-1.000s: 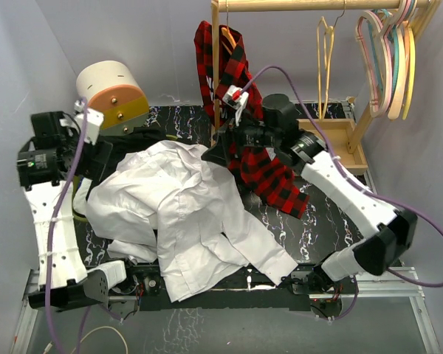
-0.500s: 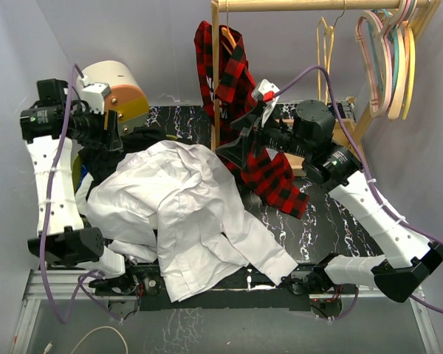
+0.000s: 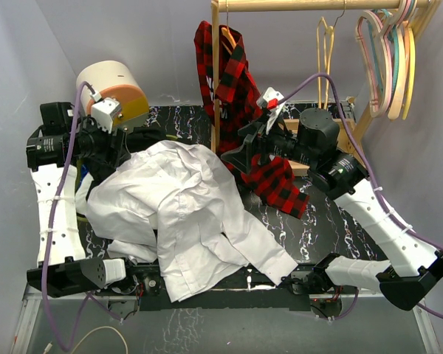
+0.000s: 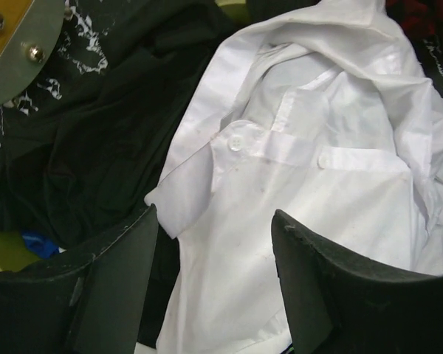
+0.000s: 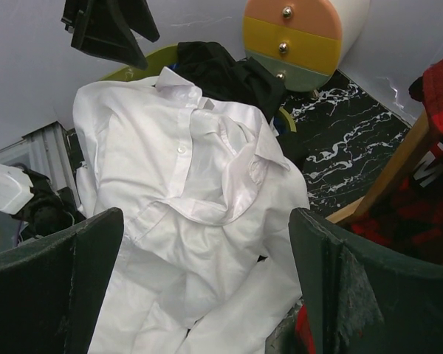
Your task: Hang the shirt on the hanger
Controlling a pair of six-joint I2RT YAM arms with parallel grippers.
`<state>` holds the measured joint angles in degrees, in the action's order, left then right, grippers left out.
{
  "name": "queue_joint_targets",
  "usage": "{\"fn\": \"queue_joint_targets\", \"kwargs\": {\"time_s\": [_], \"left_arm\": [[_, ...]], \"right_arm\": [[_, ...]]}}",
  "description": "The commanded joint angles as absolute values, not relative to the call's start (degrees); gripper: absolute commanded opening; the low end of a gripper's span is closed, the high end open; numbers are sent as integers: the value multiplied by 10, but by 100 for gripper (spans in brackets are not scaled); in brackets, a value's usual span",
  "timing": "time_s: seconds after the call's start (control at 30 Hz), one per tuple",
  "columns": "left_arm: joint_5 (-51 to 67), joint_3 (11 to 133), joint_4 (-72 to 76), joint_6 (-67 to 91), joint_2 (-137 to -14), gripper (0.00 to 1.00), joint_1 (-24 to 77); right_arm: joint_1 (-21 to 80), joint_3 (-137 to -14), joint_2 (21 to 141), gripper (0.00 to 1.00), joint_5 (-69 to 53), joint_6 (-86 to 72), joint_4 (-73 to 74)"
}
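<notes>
**Shirt heaped on the counter, both tools hanging open above it**

One white shirt sprawls crumpled from the counter's far left corner to its near edge, hiding most of the left half. Its sleeves are hard to trace in the folds. One pale yellow hanger hangs bare on the wooden rail above the far right corner, well apart from the shirt. The left tool is partly open over the shirt, gripping nothing. The right tool gapes, empty. One black garment lies partly under the shirt in a yellow-green tub, mostly hidden. The round drawer unit's three drawers are shut. The pastel hangers are bunched too tightly to count.
</notes>
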<state>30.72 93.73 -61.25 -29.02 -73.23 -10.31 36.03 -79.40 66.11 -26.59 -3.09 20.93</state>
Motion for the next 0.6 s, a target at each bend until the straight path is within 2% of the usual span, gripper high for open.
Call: {"fn": "queue_joint_targets", "kwargs": {"time_s": [0.0, 0.17, 0.3, 0.5, 0.57], "left_arm": [[379, 906, -593, -325, -718, 63, -97], [303, 874, -538, -317, -730, 60, -80], [276, 855, -509, -323, -735, 53, -78], [315, 837, -502, -331, -726, 25, -58], [338, 834, -515, -334, -719, 9, -38]], "right_arm": [[361, -826, 640, 99, -241, -24, 215], [360, -847, 624, 98, -198, -7, 238], [361, -890, 609, 98, -105, 14, 237], [361, -920, 583, 98, 136, 29, 165], [361, -959, 614, 99, 218, 62, 187]]}}
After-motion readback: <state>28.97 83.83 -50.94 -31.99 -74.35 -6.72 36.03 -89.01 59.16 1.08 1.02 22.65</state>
